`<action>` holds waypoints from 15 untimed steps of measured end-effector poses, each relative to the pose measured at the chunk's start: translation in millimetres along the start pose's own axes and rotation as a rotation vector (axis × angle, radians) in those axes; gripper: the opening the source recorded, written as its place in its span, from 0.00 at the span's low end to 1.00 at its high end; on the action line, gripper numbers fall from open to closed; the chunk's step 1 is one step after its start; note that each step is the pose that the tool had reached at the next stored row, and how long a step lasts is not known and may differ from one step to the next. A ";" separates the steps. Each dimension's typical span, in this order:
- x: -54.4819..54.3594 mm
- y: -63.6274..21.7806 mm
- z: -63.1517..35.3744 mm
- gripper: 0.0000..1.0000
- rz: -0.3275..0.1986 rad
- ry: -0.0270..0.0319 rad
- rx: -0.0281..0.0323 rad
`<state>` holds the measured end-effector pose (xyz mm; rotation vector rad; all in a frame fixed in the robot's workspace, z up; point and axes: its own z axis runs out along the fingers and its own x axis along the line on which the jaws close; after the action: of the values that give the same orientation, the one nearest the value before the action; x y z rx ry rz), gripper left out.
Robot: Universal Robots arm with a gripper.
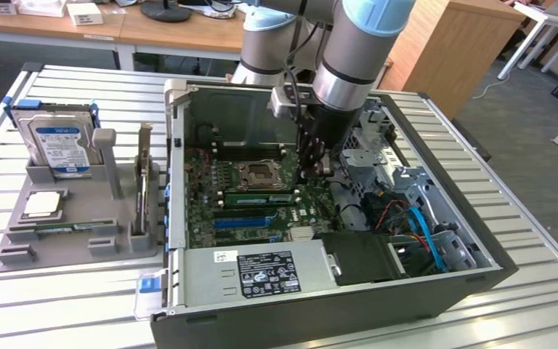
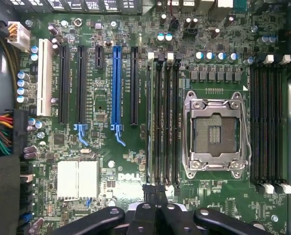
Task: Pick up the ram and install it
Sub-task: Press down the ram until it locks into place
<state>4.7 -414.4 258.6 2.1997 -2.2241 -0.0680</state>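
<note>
**Arm down inside the case, fingers closed over the memory slots**

- Open black computer case (image 1: 289,323) lies on its side on the slatted metal table (image 1: 522,305), green motherboard (image 1: 206,218) facing up
- Black gripper (image 1: 310,171) reaches down into the case, low over the board, at about 3 o'clock of the silver square processor socket (image 1: 259,173) in the exterior view
- Wrist view: gripper (image 2: 157,192) has its fingers pressed together with no gap between them. Nothing can be made out between them. The tips sit over one end of the black memory slots (image 2: 164,122), beside the socket (image 2: 214,128); cannot tell if they touch
- The ram (image 1: 259,198), a long thin green circuit-board stick, stands seated in a slot at 6 o'clock of the socket in the exterior view, just beside the gripper
- Grey plastic parts tray (image 1: 66,256) sits at 9 o'clock of the case, well apart from the gripper
- On the tray: boxy silver hard drive with a blue-white label (image 1: 61,142) standing upright, square silver processor chip (image 1: 44,205) lying flat, another green stick (image 1: 64,227) lying in a groove
</note>
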 end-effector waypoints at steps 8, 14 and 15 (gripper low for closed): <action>0.3 20.6 0.9 0.11 0.000 -0.0002 0.0018; 0.6 46.7 2.5 0.11 0.001 -0.0002 0.0028; 0.6 50.9 2.8 0.11 0.001 -0.0003 0.0029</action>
<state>-46.3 -414.5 257.8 2.2003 -2.2268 -0.0652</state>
